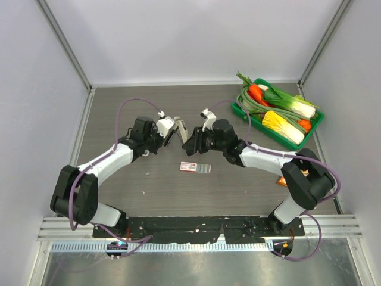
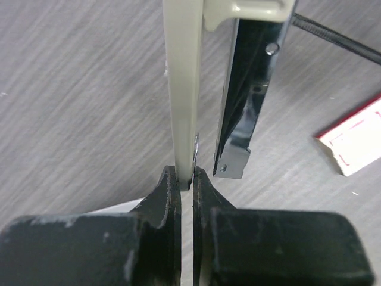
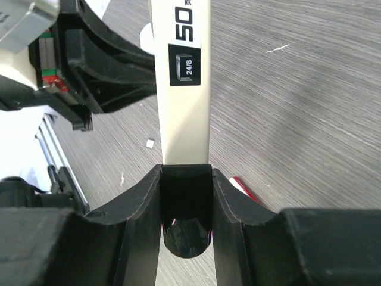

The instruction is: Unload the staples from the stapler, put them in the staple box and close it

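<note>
The pale stapler is held up between both grippers above the table's middle. My left gripper is shut on the tip of the stapler's thin pale arm; the dark metal magazine hangs apart from that arm, swung open. My right gripper is shut on the other end of the stapler, whose pale face reads "50" and "24/8". In the wrist views the left gripper and right gripper each clamp the stapler. No staples show in the magazine.
A small red-and-white box lies on the table below the grippers, with a small grey strip beside it. The box also shows in the left wrist view. A green tray of toy vegetables stands at the back right.
</note>
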Robot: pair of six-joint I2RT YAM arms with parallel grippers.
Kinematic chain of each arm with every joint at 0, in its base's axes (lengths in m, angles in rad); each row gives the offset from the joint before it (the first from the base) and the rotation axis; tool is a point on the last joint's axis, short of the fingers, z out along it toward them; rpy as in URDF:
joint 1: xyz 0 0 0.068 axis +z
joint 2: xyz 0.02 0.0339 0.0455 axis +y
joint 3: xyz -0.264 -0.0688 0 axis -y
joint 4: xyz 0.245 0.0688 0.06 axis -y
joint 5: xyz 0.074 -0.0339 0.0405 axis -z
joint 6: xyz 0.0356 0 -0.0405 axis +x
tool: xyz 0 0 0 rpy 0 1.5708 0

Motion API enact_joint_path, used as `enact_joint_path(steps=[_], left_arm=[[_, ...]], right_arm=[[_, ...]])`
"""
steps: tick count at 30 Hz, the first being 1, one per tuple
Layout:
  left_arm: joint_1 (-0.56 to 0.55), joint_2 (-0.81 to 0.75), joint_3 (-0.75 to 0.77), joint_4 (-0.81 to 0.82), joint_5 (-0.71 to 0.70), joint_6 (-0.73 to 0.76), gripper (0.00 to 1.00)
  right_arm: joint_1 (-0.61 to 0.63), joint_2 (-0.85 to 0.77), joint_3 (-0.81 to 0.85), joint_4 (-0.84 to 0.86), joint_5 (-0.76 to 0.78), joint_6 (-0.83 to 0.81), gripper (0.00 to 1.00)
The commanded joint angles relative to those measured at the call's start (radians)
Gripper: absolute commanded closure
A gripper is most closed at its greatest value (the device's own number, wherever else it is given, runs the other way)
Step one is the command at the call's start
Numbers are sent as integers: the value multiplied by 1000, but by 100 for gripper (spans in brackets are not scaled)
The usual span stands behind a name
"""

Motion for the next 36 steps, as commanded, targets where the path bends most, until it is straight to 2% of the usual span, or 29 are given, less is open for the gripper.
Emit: enact_joint_path(steps=[1,2,9,22,26,29,32,36], left_arm=[[-63,-10,-35,184,-280,158,100],[-78,-3,-41,207,-349,178,100],[-190,36,-136,377,-523,298,100],[-244,28,-230,543,-637,385,100],[-262,16,-232,534,-646,376,100],[-271,-1,-210,465,-631,326,100],[-271,-26,-163,365,-591,247,100],[-271,-62,-84,215,-456,152,97]], right_arm=[[-11,-83,52,-73,-16,-204,99],[-11,-88,49,-85,-13,-228,99],[-11,-103,34,-188,0,-336,99],[-11,-195,-134,-124,46,-330,99],[-11,-201,-140,-113,47,-323,99],[-11,-198,-129,-81,47,-311,99],[-12,-178,-79,-53,64,-282,99],[-12,-154,9,-15,118,-242,99]])
